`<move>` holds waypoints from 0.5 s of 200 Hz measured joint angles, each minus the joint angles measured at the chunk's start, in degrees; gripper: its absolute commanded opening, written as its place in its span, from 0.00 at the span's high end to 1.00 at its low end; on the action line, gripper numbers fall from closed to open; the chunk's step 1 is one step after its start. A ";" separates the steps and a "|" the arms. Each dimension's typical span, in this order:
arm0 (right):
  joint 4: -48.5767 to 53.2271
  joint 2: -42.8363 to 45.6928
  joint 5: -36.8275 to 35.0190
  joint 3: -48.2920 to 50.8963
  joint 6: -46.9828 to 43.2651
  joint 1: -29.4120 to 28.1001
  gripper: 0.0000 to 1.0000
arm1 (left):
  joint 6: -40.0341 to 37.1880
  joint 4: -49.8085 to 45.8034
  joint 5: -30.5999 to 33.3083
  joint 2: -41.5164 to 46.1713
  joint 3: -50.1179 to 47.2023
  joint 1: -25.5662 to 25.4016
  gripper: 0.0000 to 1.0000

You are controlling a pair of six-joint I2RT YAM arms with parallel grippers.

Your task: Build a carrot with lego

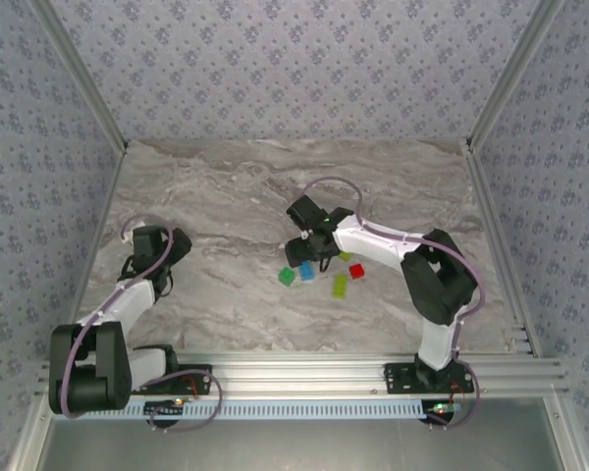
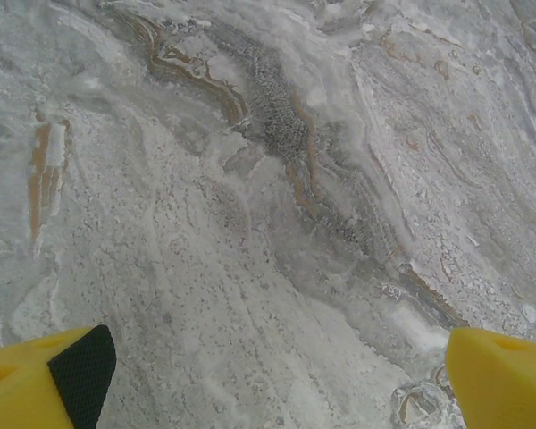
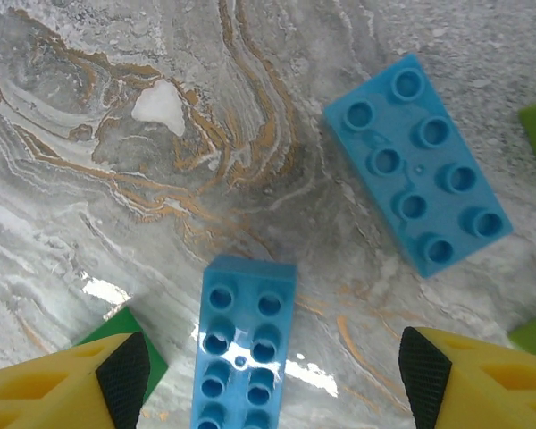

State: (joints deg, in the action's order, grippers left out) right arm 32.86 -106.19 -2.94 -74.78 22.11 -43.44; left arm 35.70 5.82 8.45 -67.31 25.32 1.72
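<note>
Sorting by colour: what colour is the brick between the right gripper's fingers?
Blue brick, clearest in the right wrist view.

Place: a robot test cell of the laboratory kind
Enclosure: the work area is boxed in by blue-grey patterned wall panels [image 1: 294, 69], which are held in bare aluminium posts [image 1: 79, 78]
Surface: a marble-patterned surface [image 1: 226, 186] is fitted wall to wall inside the frame
Mounting: the left arm [image 1: 128, 294] and the right arm [image 1: 432, 280] are bolted side by side to a slotted aluminium rail [image 1: 304, 371] at the near edge
Wiring: exposed lilac cables [image 1: 329, 181] are looped along both arms
Props: a handful of toy bricks [image 1: 306, 272] is laid out on the stone pattern near the middle
</note>
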 measured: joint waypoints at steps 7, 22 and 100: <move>-0.04 -0.72 0.22 -0.28 0.00 0.00 0.23 | 0.00 0.13 0.02 0.00 0.00 0.00 0.03; 0.07 -1.75 0.63 -0.37 0.00 0.00 0.24 | 0.00 0.26 0.07 0.00 0.00 0.00 0.04; -0.33 -2.16 1.09 0.13 0.00 0.00 0.28 | 0.02 0.37 0.17 0.00 0.00 0.00 0.04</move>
State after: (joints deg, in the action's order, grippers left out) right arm 32.53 -108.36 -1.85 -74.65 22.11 -43.44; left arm 35.73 6.20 8.62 -67.31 25.32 1.72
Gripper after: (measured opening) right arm 0.722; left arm 0.964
